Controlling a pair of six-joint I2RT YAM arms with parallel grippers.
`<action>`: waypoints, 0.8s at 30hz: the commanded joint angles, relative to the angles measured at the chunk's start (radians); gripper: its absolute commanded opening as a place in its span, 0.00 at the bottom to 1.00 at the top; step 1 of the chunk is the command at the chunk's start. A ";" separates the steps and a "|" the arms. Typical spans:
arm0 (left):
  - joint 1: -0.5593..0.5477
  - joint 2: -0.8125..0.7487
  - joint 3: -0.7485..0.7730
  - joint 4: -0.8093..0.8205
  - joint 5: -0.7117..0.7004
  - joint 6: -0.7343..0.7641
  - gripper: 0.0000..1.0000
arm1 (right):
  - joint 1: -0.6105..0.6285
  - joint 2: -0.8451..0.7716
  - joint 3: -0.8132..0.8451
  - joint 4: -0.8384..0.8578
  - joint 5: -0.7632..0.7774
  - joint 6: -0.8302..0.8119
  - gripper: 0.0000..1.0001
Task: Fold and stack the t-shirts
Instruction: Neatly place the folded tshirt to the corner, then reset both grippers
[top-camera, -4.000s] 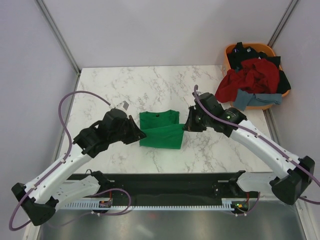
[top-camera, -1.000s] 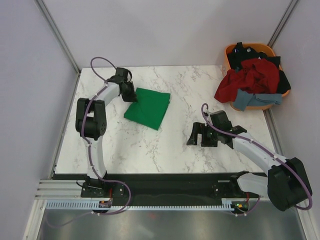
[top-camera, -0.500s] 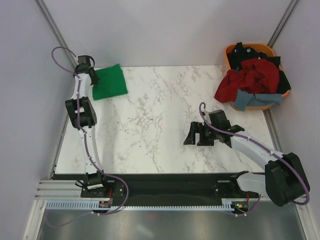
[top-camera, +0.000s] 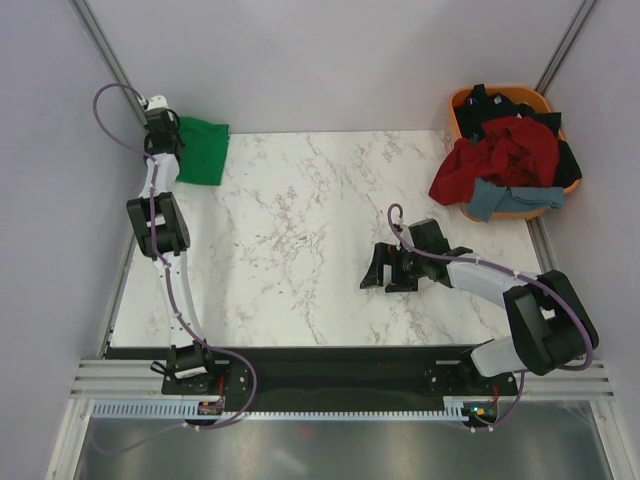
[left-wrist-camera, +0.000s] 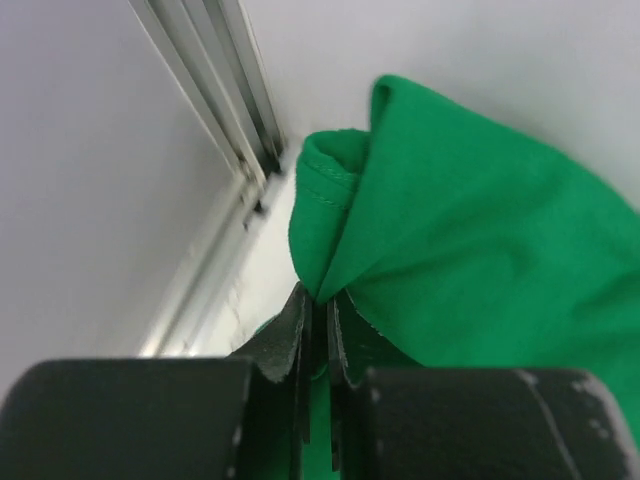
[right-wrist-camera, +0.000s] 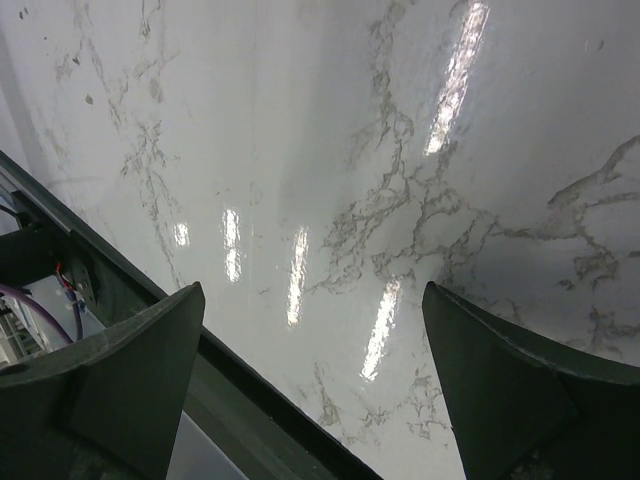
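Gripper findings, top view: left gripper (top-camera: 168, 130) at full reach in the far left corner of the bench (top-camera: 300, 230), clamped on an edge of the green t-shirt (top-camera: 203, 152). Shirt folded, just to the right of that gripper, close against the back wall. Right gripper (top-camera: 385, 276) low over bare marble, jaws spread wide, nothing between them. Well away on its far right side, orange basket (top-camera: 458, 102) by the bench's far right corner, holding a dark red t-shirt (top-camera: 505, 150), a black t-shirt (top-camera: 500, 108) behind it and a grey-blue t-shirt (top-camera: 497, 197) hanging over the near rim.

Left wrist view: fingers (left-wrist-camera: 285, 335) pressed nearly together, a fold of green cloth pinched in the narrow slit. Hemmed edge bunched just above the tips, remainder of the shirt spreading off to the right. Metal frame rail (left-wrist-camera: 215, 80) running up and to the left of the tips.

Right wrist view: both fingers far apart at the lower corners, only glossy marble between. Dark edge strip (right-wrist-camera: 250, 400) of the bench below the left finger.
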 joint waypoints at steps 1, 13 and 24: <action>0.013 0.013 0.015 0.275 -0.078 0.109 0.09 | 0.002 0.026 0.004 0.066 -0.008 0.012 0.98; 0.016 -0.071 -0.075 0.171 -0.277 0.007 1.00 | 0.036 -0.071 0.021 -0.017 0.035 0.029 0.98; 0.016 -0.458 -0.390 -0.116 -0.194 -0.362 1.00 | 0.088 -0.325 0.045 -0.210 0.115 0.068 0.98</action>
